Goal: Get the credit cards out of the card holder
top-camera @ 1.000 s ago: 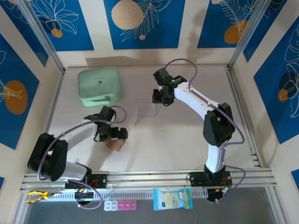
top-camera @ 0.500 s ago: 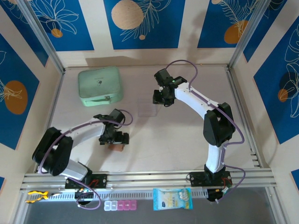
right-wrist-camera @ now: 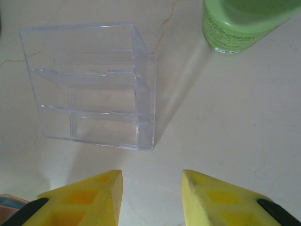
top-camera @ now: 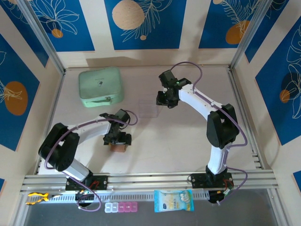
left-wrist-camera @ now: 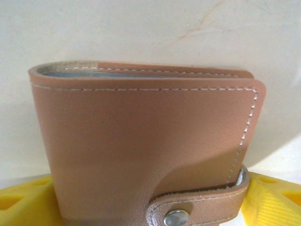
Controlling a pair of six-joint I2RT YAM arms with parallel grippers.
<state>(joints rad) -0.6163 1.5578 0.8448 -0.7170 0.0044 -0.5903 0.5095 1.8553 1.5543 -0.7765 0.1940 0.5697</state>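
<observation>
The job is barely beginning: the left hand is straddling the still-fastened card holder, and I cannot tell whether it is gripping.

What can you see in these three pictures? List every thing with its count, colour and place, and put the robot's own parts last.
card holder: 1, tan-pink, strap snapped shut, near-left table, between the left arm's jaws
zip case: 1, mint green, far-left table
clear box: 1, see-through, mid table, ahead of the right arm's jaws
bottle: 1, green, right of the clear box, apart from it
packet: 1, blue and white, front ledge
small boxes: one row, white and pink, left of the packet
yellow tool: 1, front-left corner
table: 1, pale
wall panels: several, blue, around the table
left arm: 1, white and black; yellow jaws wide, either side of the card holder, grip unclear
right arm: 1, white and black; yellow jaws open, empty
</observation>
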